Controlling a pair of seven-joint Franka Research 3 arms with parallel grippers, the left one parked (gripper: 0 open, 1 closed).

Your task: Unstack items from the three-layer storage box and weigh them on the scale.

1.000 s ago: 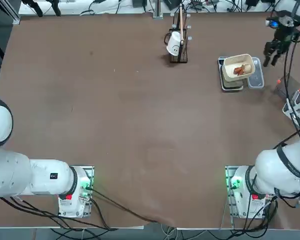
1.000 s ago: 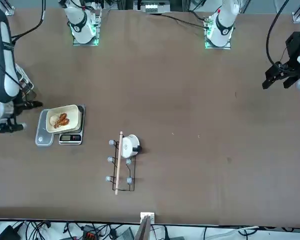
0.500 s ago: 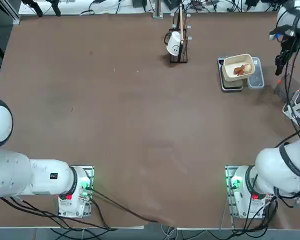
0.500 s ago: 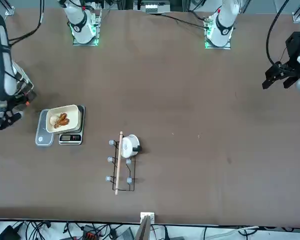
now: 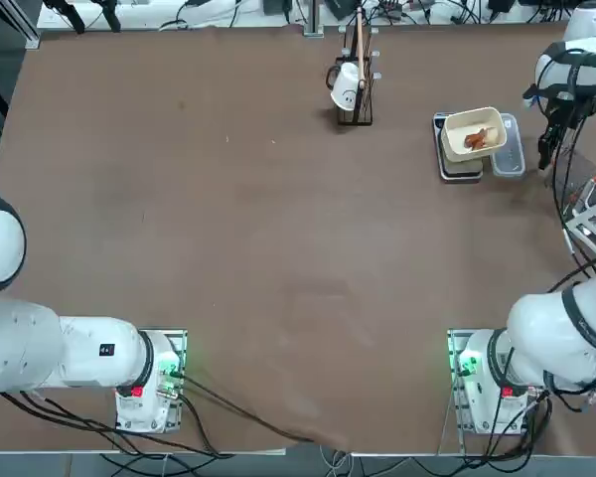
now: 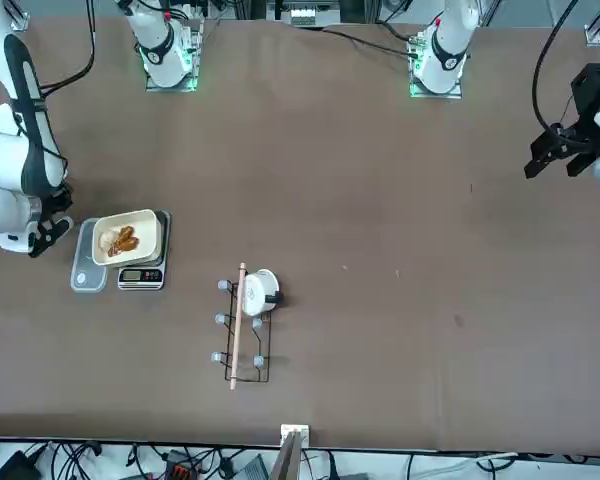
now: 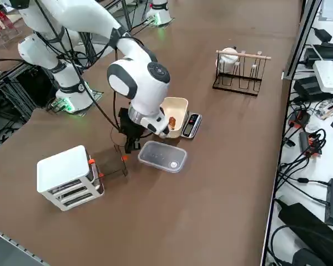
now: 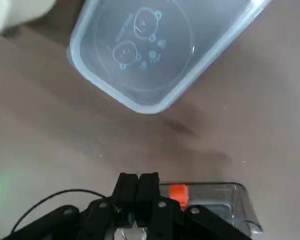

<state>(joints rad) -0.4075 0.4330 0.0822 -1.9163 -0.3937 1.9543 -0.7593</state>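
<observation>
Weighing looks to be the step you are in: the cream tray (image 7: 173, 115) with its items (image 6: 123, 240) sits on the scale (image 7: 190, 125), and your right gripper (image 8: 138, 189) hangs low just beside the clear container (image 7: 162, 156), fingers (image 8: 149, 186) pressed together and holding nothing. Just beneath it lies a small clear drawer with an orange tab (image 8: 210, 200), pulled open from the three-layer storage box (image 7: 66, 176), which stands further from the scale near the tabletop's edge. Your next move, I judge, is to push the open drawer back into the storage box, which calls for keeping the fingers shut. Count one scale, one tray, one container, one storage box, one open drawer; the items look like two or three lumps.
</observation>
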